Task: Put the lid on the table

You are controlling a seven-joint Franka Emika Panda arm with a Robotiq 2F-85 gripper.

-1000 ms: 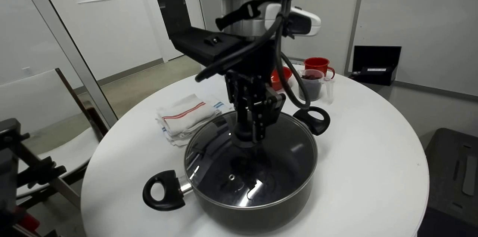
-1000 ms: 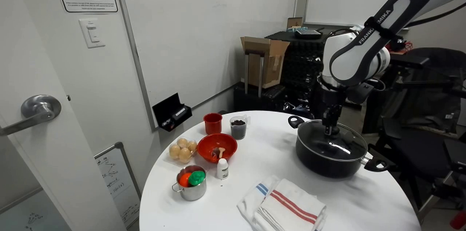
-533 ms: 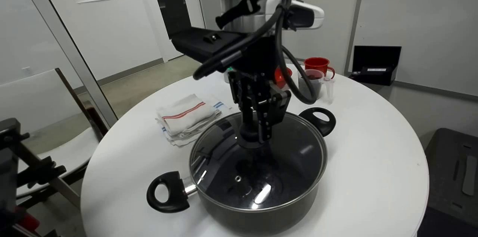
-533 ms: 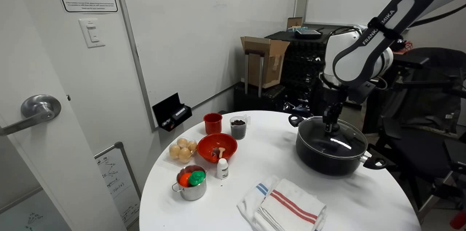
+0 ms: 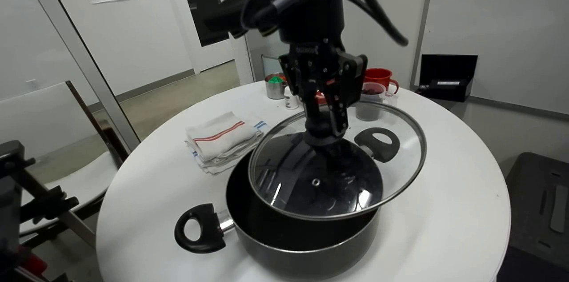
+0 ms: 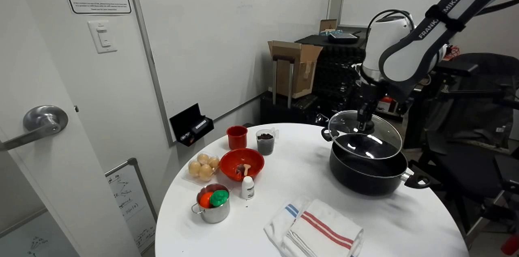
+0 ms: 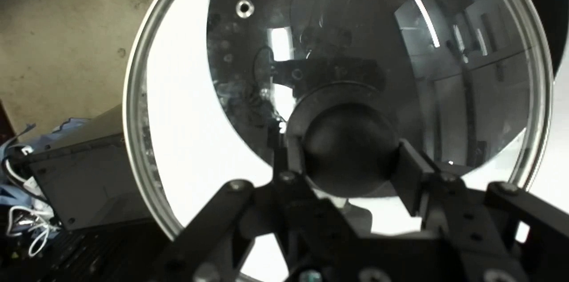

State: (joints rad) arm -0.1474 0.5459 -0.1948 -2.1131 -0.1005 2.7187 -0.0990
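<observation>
Glass ringed with metal, the lid (image 5: 338, 171) hangs in the air above the pot (image 5: 311, 264), set off to one side of its mouth and clear of the table (image 5: 449, 193). A gripper (image 7: 351, 157) clasps the lid by its dark knob (image 7: 349, 142), with a finger (image 7: 411, 175) on either side. The lid hangs slightly tilted. The pot stands upright on the table, one black handle (image 5: 386, 152) showing through the glass. Near it lie folded towels (image 6: 324, 228) striped in red and blue. Well apart from the pot, in an exterior view, a red mug (image 6: 237, 137) stands by a clear cup (image 6: 265, 148) of dark bits (image 6: 265, 136); close to them are a red bowl (image 6: 231, 159), yellowish balls (image 6: 205, 170), a white bottle (image 6: 248, 190) and a steel cup (image 6: 215, 214) holding an orange piece (image 6: 205, 199) and a green piece (image 6: 219, 198).
</observation>
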